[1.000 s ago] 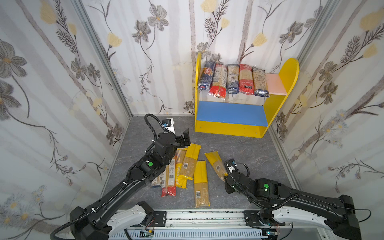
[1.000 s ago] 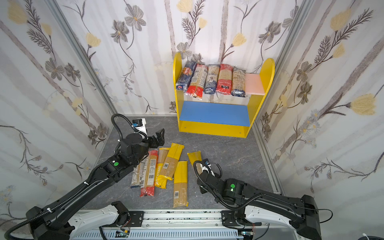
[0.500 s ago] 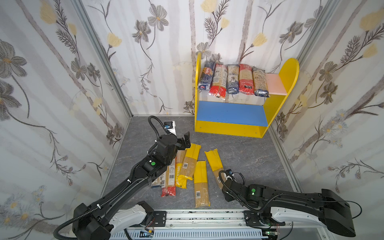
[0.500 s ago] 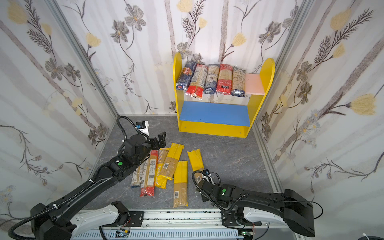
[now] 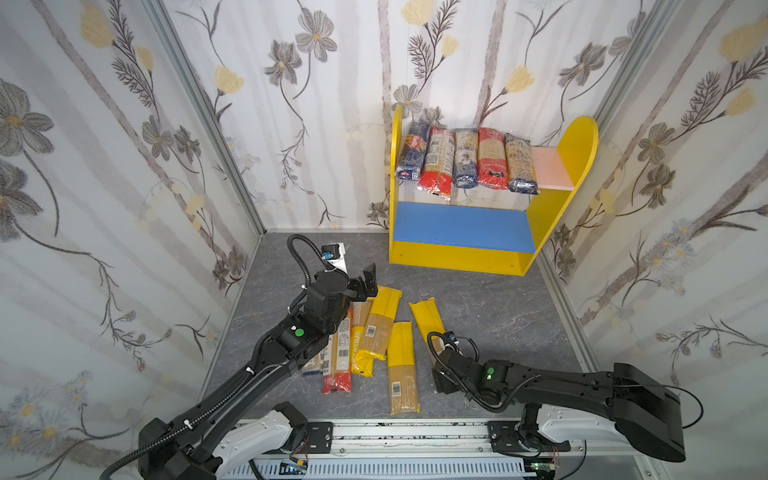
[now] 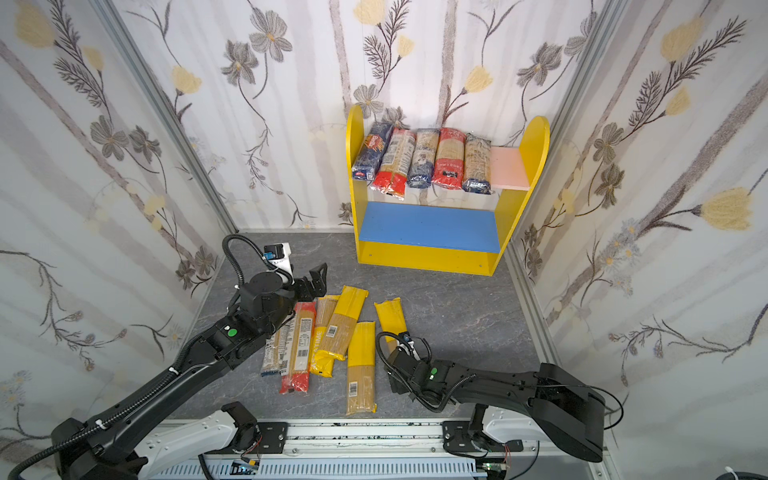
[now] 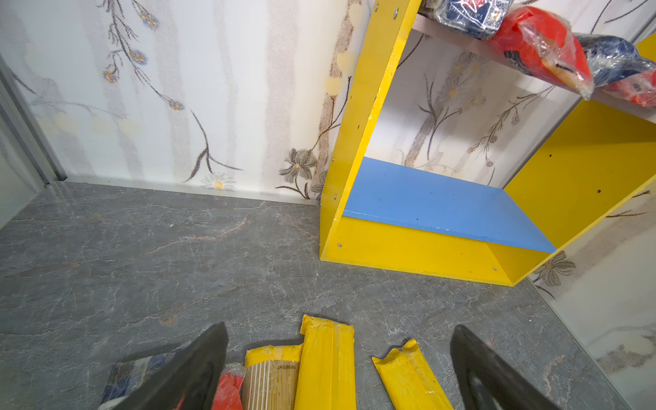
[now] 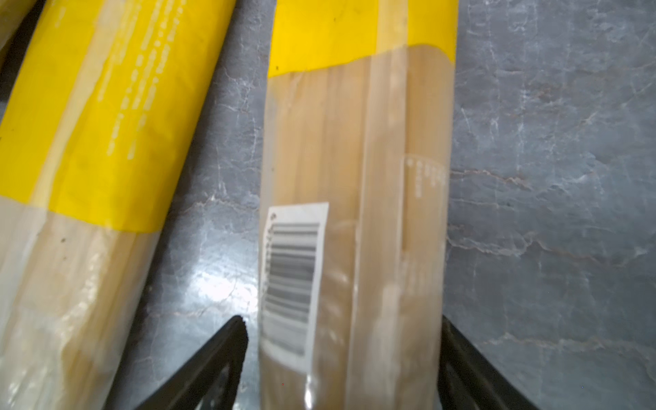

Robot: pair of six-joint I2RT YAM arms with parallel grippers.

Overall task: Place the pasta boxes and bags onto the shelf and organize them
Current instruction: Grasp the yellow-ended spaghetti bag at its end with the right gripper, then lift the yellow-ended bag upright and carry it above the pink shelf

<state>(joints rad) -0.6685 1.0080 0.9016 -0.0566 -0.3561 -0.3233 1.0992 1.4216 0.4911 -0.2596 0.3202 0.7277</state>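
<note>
Top views, left to right: left claw [image 5: 366, 283] hangs over the far end of the loose pile [image 5: 365, 332], jaws wide apart, holding nothing. Next, one yellow packet [image 5: 424, 318] lies alone on the worktop [image 5: 498, 316], its long axis running from the right claw toward the shelf [image 5: 457, 226]. Right wrist view: right claw [image 8: 342, 324] straddles that packet's near end, jaws apart, one each side across its width, apparently not squeezing. Right arm is clearly nearer. Shelf stands back right, five packets [image 5: 465, 160] on its top board.

blue board [image 5: 459, 226] open, top [image 5: 549, 170] – pkts [image 5: 465, 160] crowd
</note>
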